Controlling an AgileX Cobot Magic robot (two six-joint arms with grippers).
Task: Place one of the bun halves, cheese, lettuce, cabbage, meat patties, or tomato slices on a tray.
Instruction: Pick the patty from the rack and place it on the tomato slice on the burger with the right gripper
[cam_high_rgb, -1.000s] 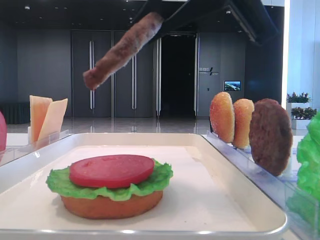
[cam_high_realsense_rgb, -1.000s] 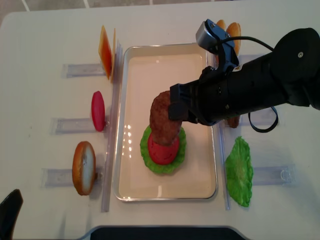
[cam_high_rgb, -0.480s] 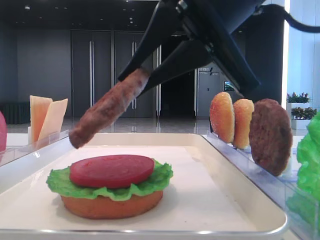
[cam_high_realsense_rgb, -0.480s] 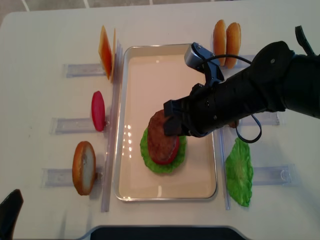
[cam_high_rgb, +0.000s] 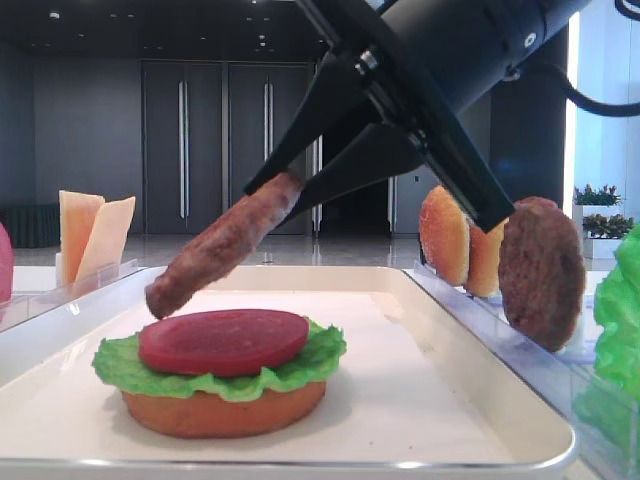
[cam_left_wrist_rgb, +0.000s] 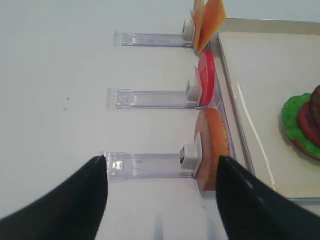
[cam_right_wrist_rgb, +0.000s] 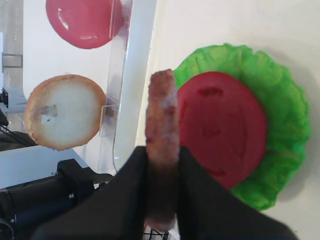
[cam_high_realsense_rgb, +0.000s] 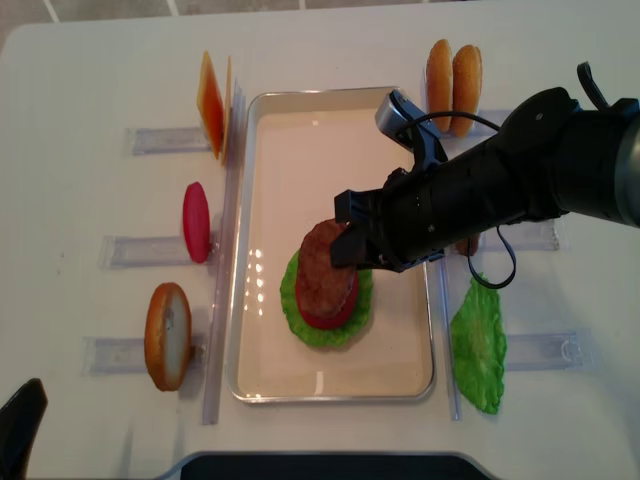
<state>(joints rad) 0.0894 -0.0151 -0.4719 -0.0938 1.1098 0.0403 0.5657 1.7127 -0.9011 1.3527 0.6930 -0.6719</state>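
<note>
My right gripper (cam_high_rgb: 282, 188) (cam_right_wrist_rgb: 161, 150) (cam_high_realsense_rgb: 345, 240) is shut on a reddish-brown meat patty (cam_high_rgb: 225, 245) (cam_right_wrist_rgb: 161, 112) (cam_high_realsense_rgb: 322, 268). The patty hangs tilted, and its low end is a small gap above a tomato slice (cam_high_rgb: 222, 340) (cam_right_wrist_rgb: 222, 127). That slice lies on lettuce (cam_high_rgb: 120, 367) (cam_right_wrist_rgb: 285, 115) (cam_high_realsense_rgb: 325, 332) and a flat bun half (cam_high_rgb: 225, 412), stacked on the cream tray (cam_high_rgb: 420, 370) (cam_high_realsense_rgb: 300, 140). My left gripper (cam_left_wrist_rgb: 160, 200) is open over bare table near a racked bun half (cam_left_wrist_rgb: 212, 152).
Left of the tray, clear racks hold cheese (cam_high_realsense_rgb: 212, 100), a tomato slice (cam_high_realsense_rgb: 196, 222) and a bun half (cam_high_realsense_rgb: 168, 335). On the right are two bun halves (cam_high_realsense_rgb: 452, 72), a darker patty (cam_high_rgb: 540, 270) and a lettuce leaf (cam_high_realsense_rgb: 478, 345).
The right gripper has come down with the patty, from high above the tray to just over the tomato and lettuce stack. The left gripper has stayed where it was.
</note>
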